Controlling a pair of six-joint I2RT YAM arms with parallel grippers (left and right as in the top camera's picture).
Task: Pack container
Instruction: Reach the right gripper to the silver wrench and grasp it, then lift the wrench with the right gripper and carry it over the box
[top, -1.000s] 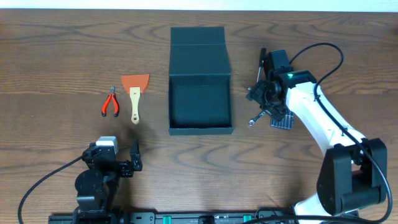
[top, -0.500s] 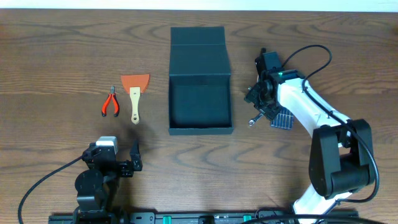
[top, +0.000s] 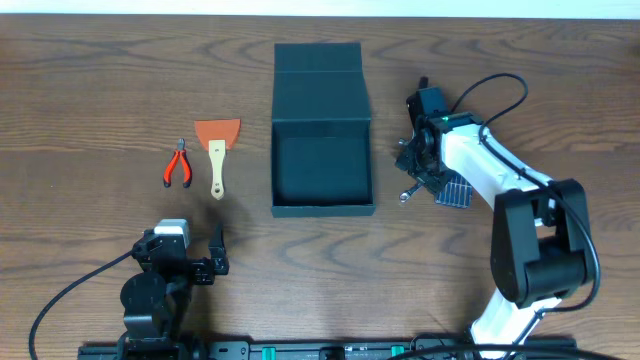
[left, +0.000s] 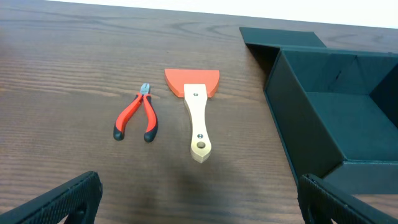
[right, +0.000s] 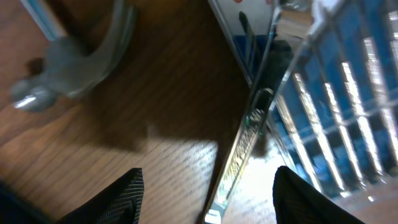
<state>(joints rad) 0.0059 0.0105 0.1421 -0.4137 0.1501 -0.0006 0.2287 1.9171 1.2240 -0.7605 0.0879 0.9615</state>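
Note:
The dark teal container (top: 322, 165) stands open in the middle of the table, its lid flap (top: 318, 58) folded back at the far side. My right gripper (top: 422, 170) hangs low just right of it, over a small blue gridded panel (top: 453, 193) and a grey metal tool (top: 405, 196). In the right wrist view a wrench (right: 336, 106) has its shiny handle (right: 242, 149) lying between my parted fingers (right: 118, 199), which touch nothing. The grey tool (right: 74, 62) lies ahead on the left. My left gripper (top: 185, 255) rests wide open at the near left, empty (left: 202, 211).
Red-handled pliers (top: 178, 165) and a wooden-handled scraper with an orange blade (top: 216, 155) lie left of the container, also seen in the left wrist view as pliers (left: 137, 115) and scraper (left: 196, 112). The right arm's cable loops above the right side of the table.
The right arm has lowered its wrist, and its jaws have narrowed around the wrench's handle. The left arm has not moved.

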